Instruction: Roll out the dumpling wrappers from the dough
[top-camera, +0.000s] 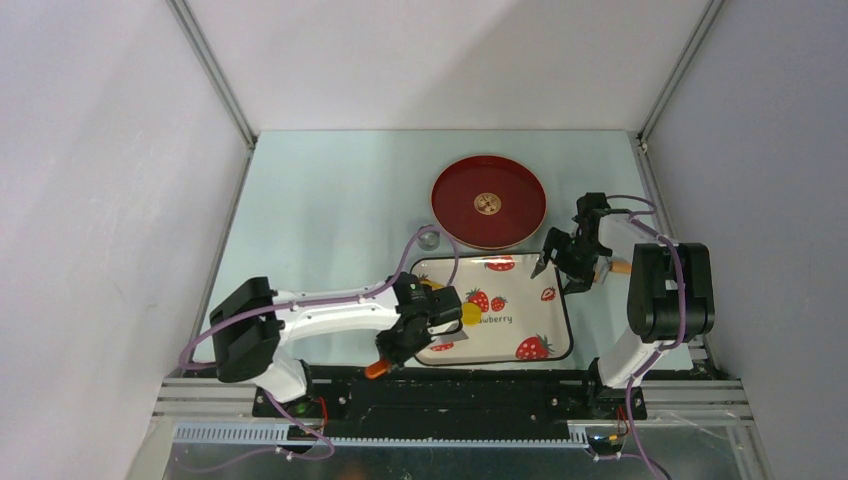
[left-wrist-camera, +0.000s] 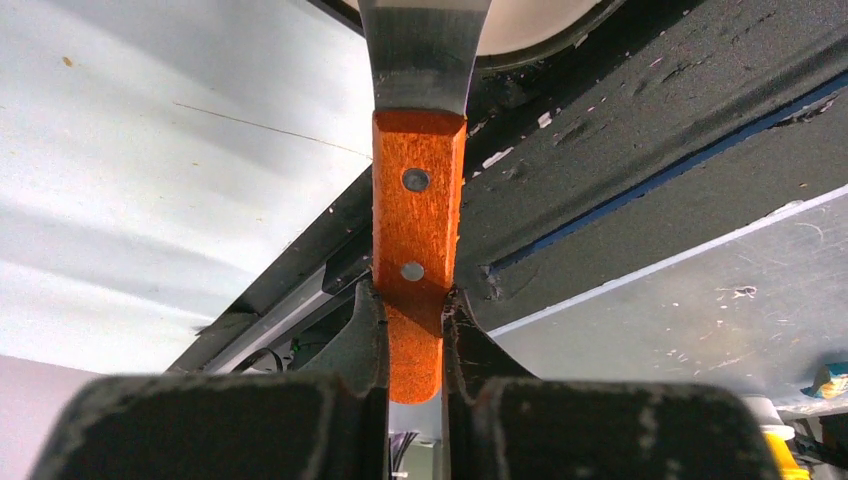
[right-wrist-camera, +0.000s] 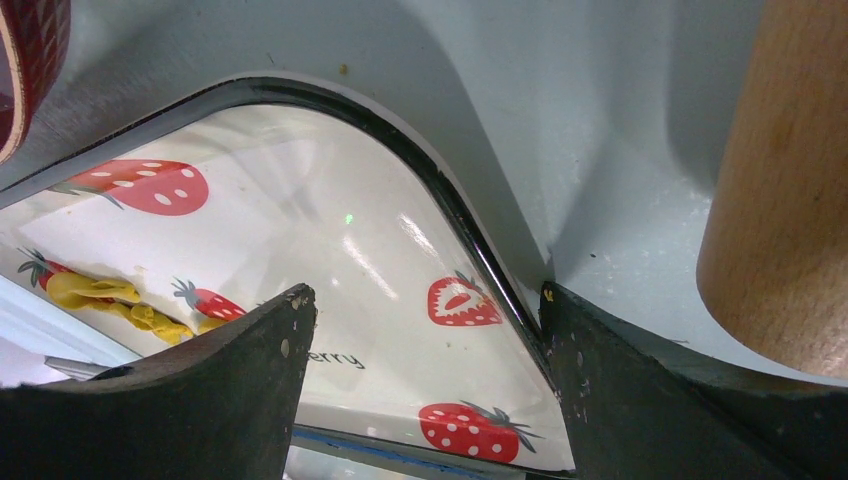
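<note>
A pale surface (top-camera: 320, 200) carries everything. There is one of each thing here.

One white tray printed with strawberries (top-camera: 525, 300) lies at the near middle. Behind it, just touching or nearly so, sits one round dark-red plate (top-camera: 510, 190), which holds no dough.

Two robot arms reach in from the near edge. The left hand (left-wrist-camera: 413, 295) is narrowed tight on the orange wooden handle of one metal-bladed scraper (left-wrist-camera: 418, 200), over the tray's left side. The right hand (right-wrist-camera: 424, 295) stands wide and holds nothing, hovering above the tray's far right corner.

One wooden roller (right-wrist-camera: 790, 190) lies on the surface just beside the right hand, off the tray and untouched.

The unrolled dough (top-camera: 470, 313) is one small bright-yellow lump on the tray's left half, close to the left hand. From the right wrist it looks ragged and stringy, not flat. One flat round dumpling wrapper shows on the tray: count one.

One small clear round object (top-camera: 430, 238) sits by the tray's far left corner; what it is cannot be told.

The step appears to be rolling, with one piece already flat. Next, the right hand likely needs to shift sideways, close on the roller and bring it over the dough, while the scraper clears the way.
</note>
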